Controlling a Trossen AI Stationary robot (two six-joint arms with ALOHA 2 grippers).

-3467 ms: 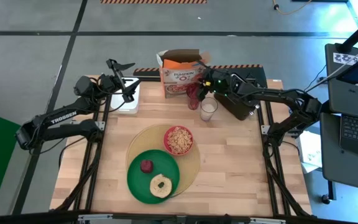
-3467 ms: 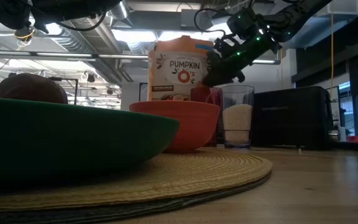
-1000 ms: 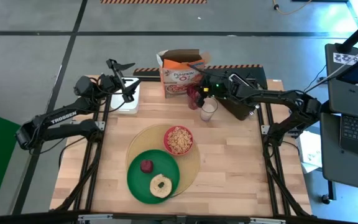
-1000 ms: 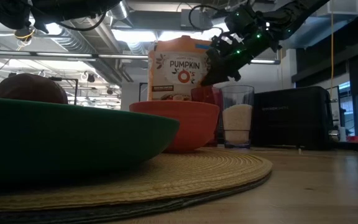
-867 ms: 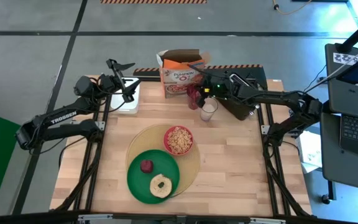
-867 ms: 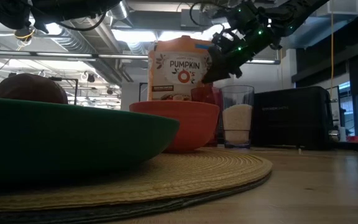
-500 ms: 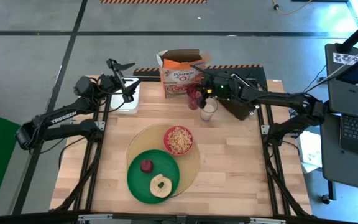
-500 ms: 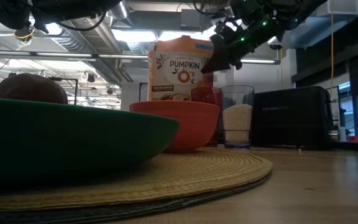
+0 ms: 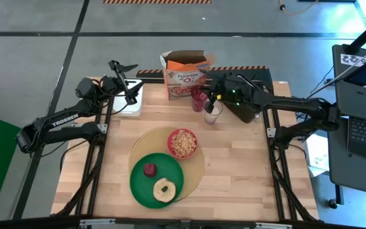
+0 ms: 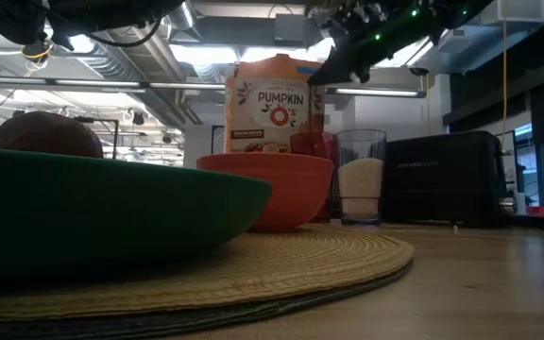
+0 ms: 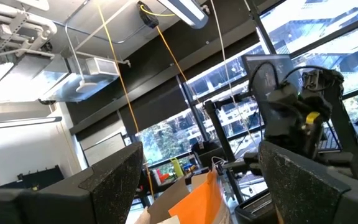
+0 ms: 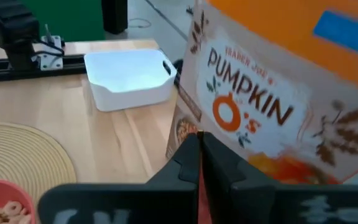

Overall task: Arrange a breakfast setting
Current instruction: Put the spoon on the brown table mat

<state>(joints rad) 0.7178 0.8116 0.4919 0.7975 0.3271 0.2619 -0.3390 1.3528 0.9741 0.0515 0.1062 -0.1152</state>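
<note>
Moved: right gripper (image 10: 340,64), fingers pressed together and empty, has risen above the clear milk glass (image 9: 213,112).
Meaning: drink step seems unfinished.
Left gripper (image 9: 131,79): parked, spread open.

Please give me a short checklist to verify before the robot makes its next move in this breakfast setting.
1. Right end effector shut, above the glass: ok.
2. Anything held in it: cannot tell.
3. Left end effector open, waiting over the white tray: ok.
4. Red bowl with cereal on the placemat: ok.
5. Fruit and bread ring on the green plate: ok.
6. Spoon laid at the setting: not ok, none seen.
</note>
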